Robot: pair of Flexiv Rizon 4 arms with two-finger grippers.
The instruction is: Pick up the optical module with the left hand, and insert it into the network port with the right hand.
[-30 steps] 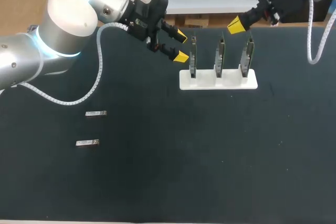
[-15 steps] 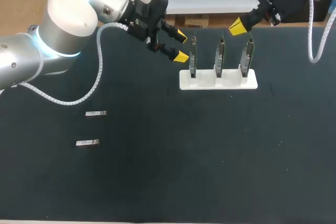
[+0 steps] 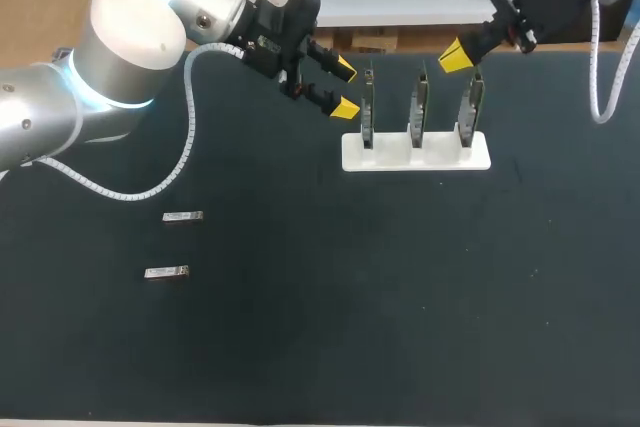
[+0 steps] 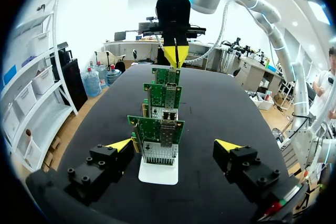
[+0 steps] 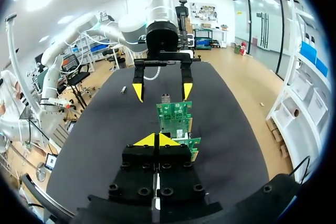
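Observation:
Two small silver optical modules (image 3: 183, 216) (image 3: 166, 272) lie on the black table at the left, well away from both grippers. A white base (image 3: 415, 152) at the back holds three upright green port boards (image 4: 161, 129) in a row. My left gripper (image 3: 345, 88) hangs open just left of the row's left end, looking along the boards (image 4: 174, 145) with nothing between its fingers. At the row's other end, above the rightmost board, my right gripper (image 3: 457, 55) is shut and holds nothing (image 5: 156, 140). One module (image 5: 124, 89) shows far ahead of the right gripper.
The black table top (image 3: 400, 297) spreads wide in front of the base. A white cable loops from my left arm (image 3: 150, 187) over the table at the left. The table's far edge runs just behind the boards.
My right gripper has drifted slightly rightward above the rightmost board. The left arm and the modules have not moved.

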